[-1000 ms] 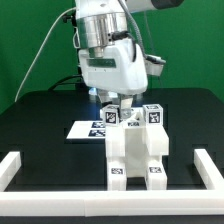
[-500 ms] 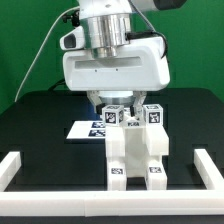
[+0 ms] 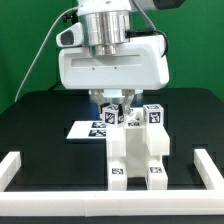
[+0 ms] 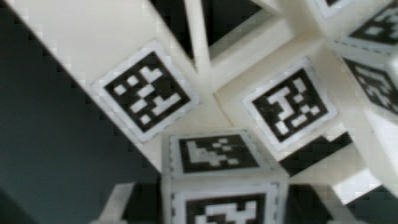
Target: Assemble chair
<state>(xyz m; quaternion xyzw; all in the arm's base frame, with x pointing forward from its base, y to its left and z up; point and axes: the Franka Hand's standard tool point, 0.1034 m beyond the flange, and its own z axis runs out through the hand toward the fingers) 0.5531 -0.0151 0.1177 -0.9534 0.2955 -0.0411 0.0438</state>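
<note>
Hovering over the part-built chair

Looking from the exterior view, we see the white plastic blocky chair assembly marked with square black-and-white tags standing on the black tabletop, near the front and just behind the low white border rail. It rises as a stepped white body with two leg-like blocks at the front, each with a small tag on its lower face, and two tagged cubes on top; the one on the exterior view's right shows its tag clearly.

We find the arm's two-finger gripper directly above the chair's rear top, its fingers reaching down on either side of the tagged cube on the exterior view's left. We cannot tell whether the fingers press on that cube or only stand beside it, since the broad white wrist housing hides much of them.

Behind the chair, toward the exterior view's left, the thin flat white marker board lies on the tabletop, partly hidden by the chair.

In the wrist view we see several white tagged faces very close and tilted, with one tagged cube nearest the camera; which part each face belongs to we cannot make out
</note>
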